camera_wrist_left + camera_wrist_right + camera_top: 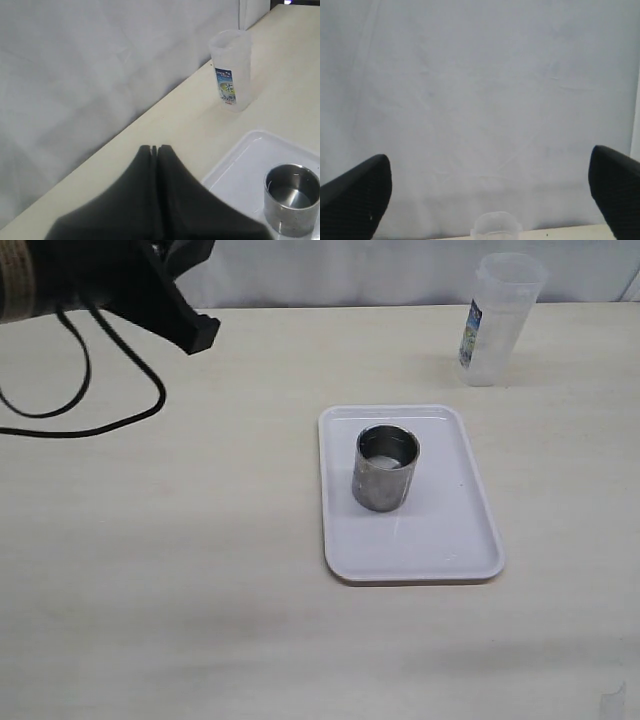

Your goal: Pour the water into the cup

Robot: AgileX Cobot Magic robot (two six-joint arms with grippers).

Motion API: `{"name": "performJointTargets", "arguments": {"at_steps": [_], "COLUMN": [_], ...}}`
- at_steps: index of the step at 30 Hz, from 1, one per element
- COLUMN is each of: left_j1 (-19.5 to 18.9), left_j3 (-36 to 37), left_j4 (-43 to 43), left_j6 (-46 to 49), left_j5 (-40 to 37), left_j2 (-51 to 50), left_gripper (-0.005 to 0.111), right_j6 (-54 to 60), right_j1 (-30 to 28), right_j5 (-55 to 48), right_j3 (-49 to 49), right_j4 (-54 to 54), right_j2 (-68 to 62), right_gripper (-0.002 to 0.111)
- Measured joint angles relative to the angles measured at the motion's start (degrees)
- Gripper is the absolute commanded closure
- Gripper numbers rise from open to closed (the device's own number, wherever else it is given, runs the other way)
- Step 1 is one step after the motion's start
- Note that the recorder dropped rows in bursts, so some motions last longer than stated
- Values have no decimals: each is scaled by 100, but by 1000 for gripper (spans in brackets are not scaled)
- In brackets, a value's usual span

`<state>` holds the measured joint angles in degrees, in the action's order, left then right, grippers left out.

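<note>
The steel cup stands upright on a white tray near the table's middle. It also shows in the left wrist view, cup on tray. A tall translucent pitcher with a blue label stands at the back right, apart from the tray. I cannot make out the water in either vessel. My left gripper hovers at the back left, far from both, its jaws shut with nothing between them. My right gripper is open wide, with the pitcher's rim low between its fingers and farther off.
A black cable hangs in a loop from the left arm. A pale cloth backdrop runs along the table's far edge. The pitcher stands close to that edge.
</note>
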<state>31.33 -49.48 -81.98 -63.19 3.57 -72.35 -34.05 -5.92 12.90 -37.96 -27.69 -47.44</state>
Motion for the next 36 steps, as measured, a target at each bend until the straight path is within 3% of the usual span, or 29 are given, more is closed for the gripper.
{"name": "performJointTargets", "arguments": {"at_steps": [9,21,36], "left_j1": [0,0,0], "left_j3": [1052,1720,2250], "left_j4": [115,280,723], "left_j6": [-102,-235,-266], "left_j5": [-357,-604,-595], "left_j2": [1724,3568,4854], "left_gripper": [107,107,107], "right_j6": [-255,-1771,-2385], "right_j1": [0,0,0], "right_j5": [603,653,666], "right_j3": [395,792,2151], "right_j4": [-79,-1610,-2050], "right_j2": [705,1976,3616], "right_gripper": [-1,-1,-1]}}
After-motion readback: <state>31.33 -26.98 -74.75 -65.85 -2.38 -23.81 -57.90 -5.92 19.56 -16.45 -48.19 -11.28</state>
